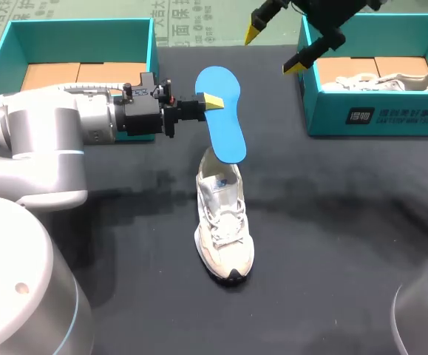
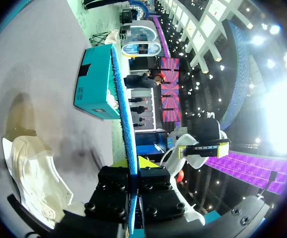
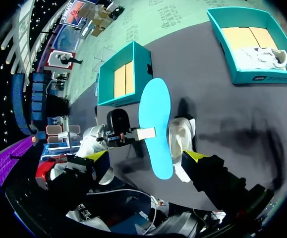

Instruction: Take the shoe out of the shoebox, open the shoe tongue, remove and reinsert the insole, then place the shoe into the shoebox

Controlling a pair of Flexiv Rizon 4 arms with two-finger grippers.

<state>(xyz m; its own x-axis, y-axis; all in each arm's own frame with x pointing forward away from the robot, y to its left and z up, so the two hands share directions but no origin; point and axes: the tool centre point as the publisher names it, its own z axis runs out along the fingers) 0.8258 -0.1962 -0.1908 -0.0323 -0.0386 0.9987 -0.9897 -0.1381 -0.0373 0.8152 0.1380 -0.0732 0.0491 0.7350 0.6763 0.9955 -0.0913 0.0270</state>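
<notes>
Two teal shoeboxes stand at the far side of the table. The left box (image 1: 80,23) sits at about 10 o'clock from the table's middle and shows only a bare cardboard floor. The right box (image 1: 376,115) sits at about 2 o'clock and holds one pale shoe, the boxed shoe (image 1: 380,80). That makes two shoes in all. The second one, the white sneaker (image 1: 225,229), stands upright on the dark table near the middle, its toe toward 6 o'clock and its heel toward 12 o'clock.

There is one blue insole (image 1: 221,115). It lies nearly flat in the air at the sneaker's 12 o'clock. Its near tip is over the heel opening, though whether it touches the shoe is hard to say from above.

The left gripper (image 1: 212,101) comes in from 9 o'clock and pinches the insole by one side edge. In the left wrist view the two fingers are closed onto the thin blue edge from both sides.

The right gripper (image 1: 274,49) hangs at about 1 o'clock from the insole, next to the right box's near corner. Its two yellow tips are spread wide, with nothing between them.
</notes>
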